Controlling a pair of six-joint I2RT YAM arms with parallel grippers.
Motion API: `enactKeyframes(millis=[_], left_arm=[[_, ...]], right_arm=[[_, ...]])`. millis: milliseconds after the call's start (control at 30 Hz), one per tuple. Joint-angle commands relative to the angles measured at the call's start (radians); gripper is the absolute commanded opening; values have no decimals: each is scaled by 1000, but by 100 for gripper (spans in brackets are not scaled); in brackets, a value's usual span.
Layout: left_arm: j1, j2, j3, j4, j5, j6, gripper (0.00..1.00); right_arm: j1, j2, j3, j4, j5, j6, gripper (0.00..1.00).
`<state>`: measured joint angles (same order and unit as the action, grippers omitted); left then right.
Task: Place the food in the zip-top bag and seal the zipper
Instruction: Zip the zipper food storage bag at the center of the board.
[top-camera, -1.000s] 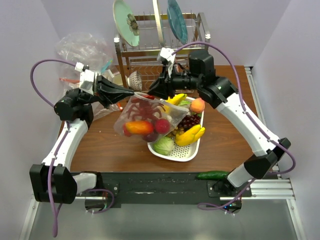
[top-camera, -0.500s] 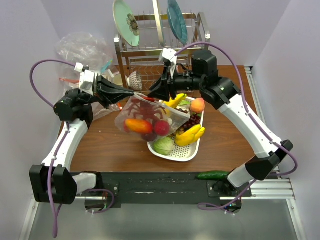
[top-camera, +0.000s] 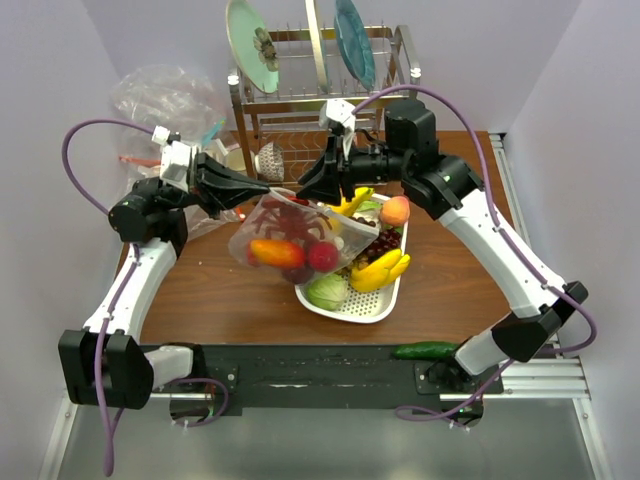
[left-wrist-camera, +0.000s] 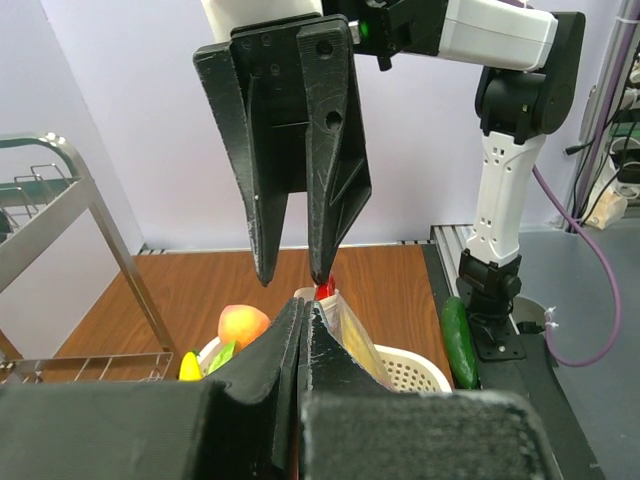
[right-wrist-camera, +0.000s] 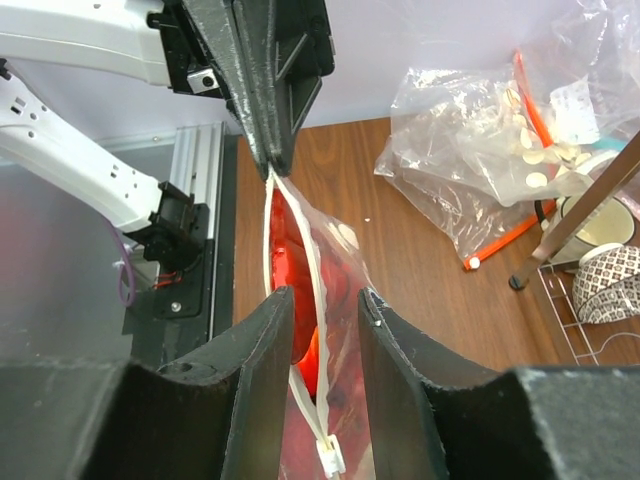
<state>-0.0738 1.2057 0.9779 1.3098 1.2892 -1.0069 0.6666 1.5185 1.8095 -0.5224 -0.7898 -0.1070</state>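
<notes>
Above the tabletop (top-camera: 210, 300), the dotted zip-top bag (top-camera: 300, 228) hangs in the air between the two arms, clear of the wood. The left fingers (top-camera: 266, 188) are pressed together on the bag's corner at about 10 o'clock of the bag. The right fingers (top-camera: 303, 190) reach in from 2 o'clock and meet the bag's top edge just beside them.

In the right wrist view these fingers are spread, one on each side of the mouth, and the zipper (right-wrist-camera: 305, 250) runs up between them toward the left fingers at 12 o'clock. I cannot tell whether they press on it. The mouth gapes a little there, showing red inside.

Through the plastic, seen from above, show a red lobster (top-camera: 292, 220), an orange-red pepper (top-camera: 264, 252) at 8 o'clock and a dark red apple (top-camera: 322, 257) at 5 o'clock.

The bag's lower end overhangs the white tray (top-camera: 385, 305), which sits at 4 o'clock of it. The tray holds a peach (top-camera: 395, 211), bananas (top-camera: 380, 270) and a cabbage (top-camera: 327, 292).
</notes>
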Motion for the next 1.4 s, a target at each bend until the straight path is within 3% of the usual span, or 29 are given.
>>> enactKeyframes(millis=[0,333,433,467,500,567,633,733,1000,1367], left_arm=[[-14,-12,42,151,-34,2,0],[-34,0,67,132,-50,14,0],[-40,-3,65,118,-50,28,0],[-40,-1,62,117,-48,30,0],[-40,-3,61,109,-41,37,0],[-40,-8,55,92,-34,54,0],[-40,-17,50,48,-34,94,0],[-40,-29,45,-29,-45,157,0],[-40,-34,41,-46,-28,171,0],[-38,-46,51,-32,-8,162,0]], right_arm=[[2,28,34,-16,-26,-17,36],[28,71,56,-60,-11,-42,34],[36,71,47,-54,0,-42,24],[37,71,50,-59,7,-43,14],[36,69,54,-65,15,-45,13],[37,57,63,-83,38,-52,19],[37,43,65,-100,61,-71,34],[36,8,48,-110,98,-80,42],[7,-141,-47,-50,290,-29,43],[-4,-340,-420,-11,255,-74,45]])
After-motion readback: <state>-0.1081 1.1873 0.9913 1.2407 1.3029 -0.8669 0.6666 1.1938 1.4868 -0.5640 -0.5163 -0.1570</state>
